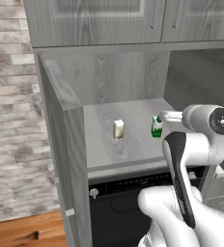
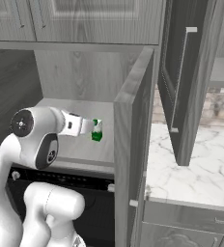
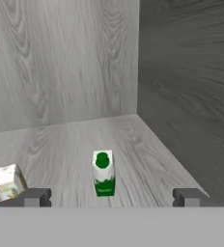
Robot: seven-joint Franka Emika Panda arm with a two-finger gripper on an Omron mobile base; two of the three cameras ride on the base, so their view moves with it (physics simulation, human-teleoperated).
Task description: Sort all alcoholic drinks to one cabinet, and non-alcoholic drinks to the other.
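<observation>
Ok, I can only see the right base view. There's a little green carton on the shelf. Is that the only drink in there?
Observer: No, there's a cream-yellow carton too. It stands on the same shelf, to the left of the green carton and apart from it.
Operator: Is the claw grabbing the green one?
Observer: No. In the hand view the claw is wide open. The green carton stands free in front of it, touching neither fingertip.
</observation>
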